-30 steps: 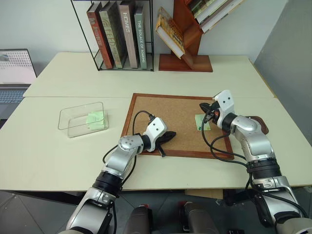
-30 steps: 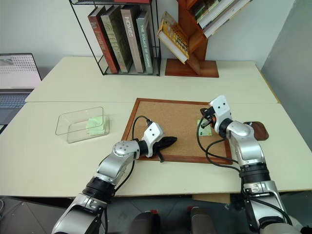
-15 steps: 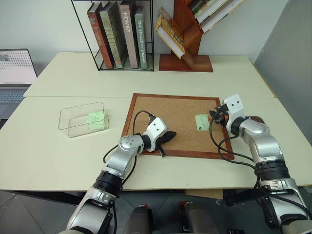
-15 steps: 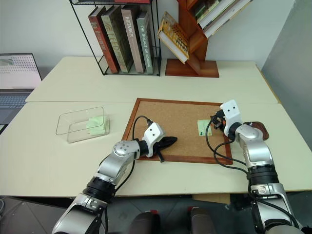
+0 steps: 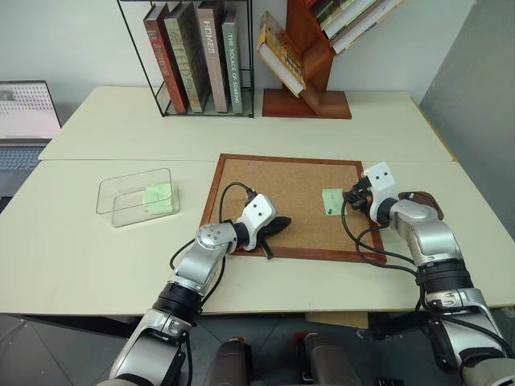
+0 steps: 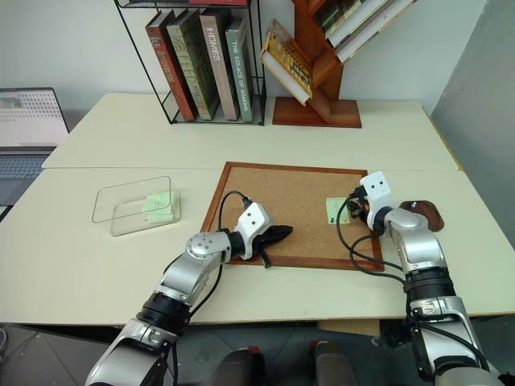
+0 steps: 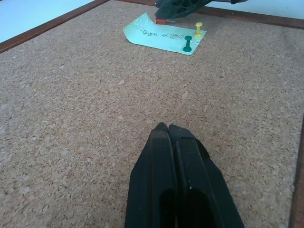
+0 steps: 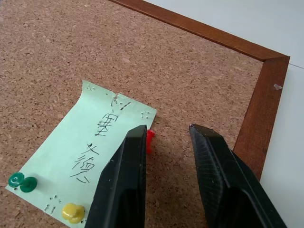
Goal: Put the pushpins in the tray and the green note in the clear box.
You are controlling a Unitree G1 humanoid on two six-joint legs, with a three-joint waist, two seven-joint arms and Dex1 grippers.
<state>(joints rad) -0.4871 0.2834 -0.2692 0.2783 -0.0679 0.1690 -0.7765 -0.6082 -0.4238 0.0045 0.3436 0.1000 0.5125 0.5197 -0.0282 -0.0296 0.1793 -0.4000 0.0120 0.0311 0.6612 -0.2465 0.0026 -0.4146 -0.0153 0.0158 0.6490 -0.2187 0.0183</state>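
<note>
Cork fills the wood-framed board (image 5: 286, 201) at the middle of the table (image 5: 72, 241), and both grippers work over it. A green note (image 8: 92, 156) with handwriting lies on the cork near the board's right edge. Three pushpins sit at it: a red one (image 8: 150, 140) at one edge, a green one (image 8: 21, 182) and a yellow one (image 8: 72, 212) at the note's two corners on the opposite side.

At the note, the right gripper (image 8: 166, 137) has its fingers parted with a gap between them, and the red pin lies right beside one fingertip, half hidden by it. Nothing is held between the fingers.

Low over the cork near the board's front left corner, the left gripper (image 7: 167, 129) points toward the note, well apart from it, its fingers pressed together and empty.

Just beyond the board's right edge, the tray (image 5: 425, 203) is partly hidden by the right arm. Well to the left of the board stands the clear box (image 5: 137, 195), with green paper (image 5: 158, 196) inside.
</note>
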